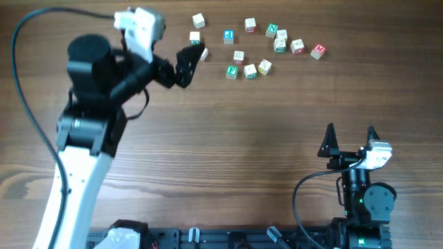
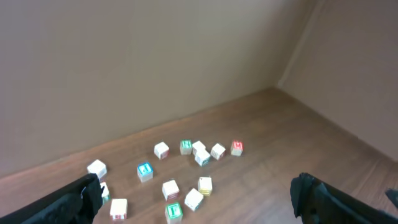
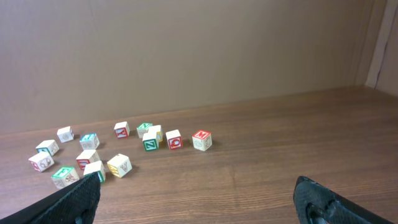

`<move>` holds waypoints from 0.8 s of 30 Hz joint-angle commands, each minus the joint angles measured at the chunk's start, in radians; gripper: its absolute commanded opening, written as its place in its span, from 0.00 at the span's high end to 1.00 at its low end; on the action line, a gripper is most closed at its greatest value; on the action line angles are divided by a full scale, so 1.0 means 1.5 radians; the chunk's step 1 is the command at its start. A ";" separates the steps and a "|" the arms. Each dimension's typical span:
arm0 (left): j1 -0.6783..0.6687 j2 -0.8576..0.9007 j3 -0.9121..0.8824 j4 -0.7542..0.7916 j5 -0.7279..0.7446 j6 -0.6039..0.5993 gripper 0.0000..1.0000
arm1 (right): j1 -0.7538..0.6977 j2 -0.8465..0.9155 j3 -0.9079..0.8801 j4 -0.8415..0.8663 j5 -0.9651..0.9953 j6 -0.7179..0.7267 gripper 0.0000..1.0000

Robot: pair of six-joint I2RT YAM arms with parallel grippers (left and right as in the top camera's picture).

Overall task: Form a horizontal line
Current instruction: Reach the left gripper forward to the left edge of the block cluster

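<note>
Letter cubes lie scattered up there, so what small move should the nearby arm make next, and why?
Probably lower the open left gripper over the nearest cube. The letter cubes lie loose with no row formed. This gripper hovers at the cluster's left edge, while the right gripper sits far off.

Overhead straight down, wrist views low, forward, sharing letter cubes (image 1: 250, 70)
</note>
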 commanded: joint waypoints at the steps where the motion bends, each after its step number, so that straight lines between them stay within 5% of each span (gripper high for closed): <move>1: -0.003 0.080 0.127 -0.050 -0.012 0.003 0.00 | 0.003 -0.003 -0.001 0.002 -0.008 -0.012 0.00; 6: -0.003 0.154 0.251 -0.153 -0.011 0.003 0.00 | 0.003 -0.003 -0.001 0.002 -0.008 -0.012 0.00; 14: -0.003 0.154 0.252 -0.294 0.016 0.001 0.00 | 0.003 -0.003 -0.001 0.002 -0.008 -0.012 0.00; 21: -0.004 0.154 0.252 -0.267 0.004 0.000 0.00 | 0.003 -0.003 -0.001 0.002 -0.008 -0.012 0.00; 24: -0.024 0.154 0.252 -0.249 -0.109 -0.002 0.00 | 0.003 -0.003 -0.001 0.002 -0.008 -0.012 0.00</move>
